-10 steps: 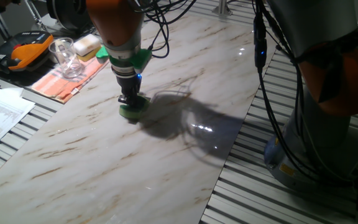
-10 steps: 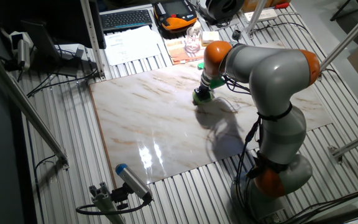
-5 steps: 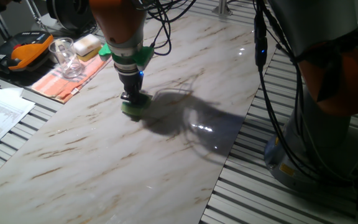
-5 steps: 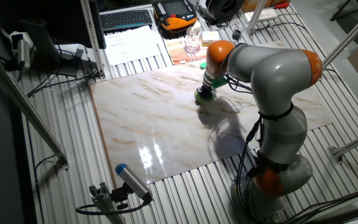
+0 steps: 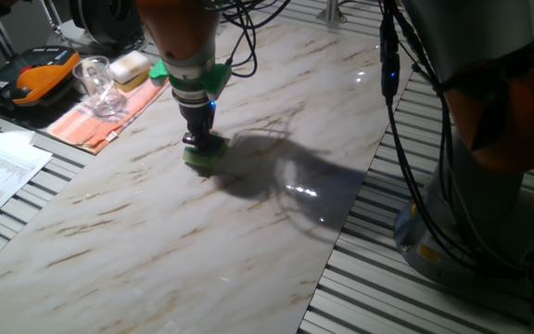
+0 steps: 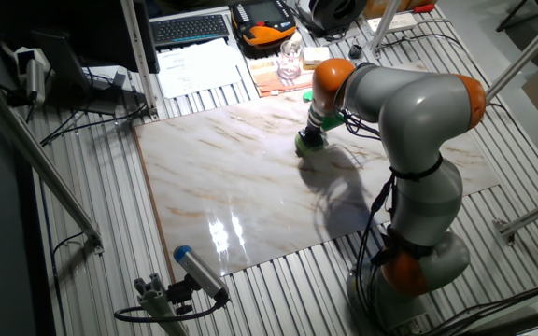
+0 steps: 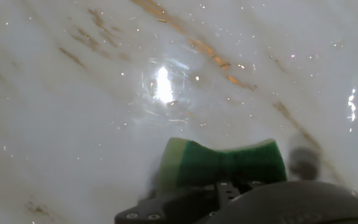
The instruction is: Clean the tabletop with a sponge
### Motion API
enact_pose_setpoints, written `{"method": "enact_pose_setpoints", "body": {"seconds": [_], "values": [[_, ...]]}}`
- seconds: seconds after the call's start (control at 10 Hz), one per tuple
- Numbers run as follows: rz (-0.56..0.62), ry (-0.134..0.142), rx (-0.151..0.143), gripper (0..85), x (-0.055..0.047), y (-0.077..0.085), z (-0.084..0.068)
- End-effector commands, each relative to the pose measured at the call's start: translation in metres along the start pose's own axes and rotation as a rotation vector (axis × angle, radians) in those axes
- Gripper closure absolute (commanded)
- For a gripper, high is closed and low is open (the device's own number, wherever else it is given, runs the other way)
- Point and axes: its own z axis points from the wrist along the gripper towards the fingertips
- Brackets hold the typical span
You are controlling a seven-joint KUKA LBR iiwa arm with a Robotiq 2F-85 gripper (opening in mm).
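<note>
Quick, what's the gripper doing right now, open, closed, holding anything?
Gripper: closed on the green sponge, holding it low over the marble tabletop.

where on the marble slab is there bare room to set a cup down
Bare: the white marble-look tabletop toward the near edge, and right of the small green sponge under the gripper. Crowded: the far corner by the orange striped cloth and clear glass.
</note>
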Motion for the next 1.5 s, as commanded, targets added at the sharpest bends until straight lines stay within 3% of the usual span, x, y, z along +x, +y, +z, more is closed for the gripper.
{"method": "enact_pose_setpoints", "body": {"seconds": [0.0, 0.1, 0.2, 0.5, 0.8, 1.1, 1.4], "values": [[0.004, 0.002, 0.003, 85.0, 0.002, -0.002, 0.001], [0.009, 0.012, 0.009, 85.0, 0.003, -0.006, 0.000], [0.016, 0.022, -0.012, 85.0, 0.005, -0.012, 0.001], [-0.002, 0.033, -0.031, 85.0, 0.018, -0.028, 0.007], [-0.044, 0.046, -0.035, 85.0, 0.021, -0.048, -0.005], [-0.079, 0.032, -0.005, 85.0, 0.023, -0.059, -0.011], [-0.090, 0.046, -0.014, 85.0, 0.032, -0.068, -0.008]]}}
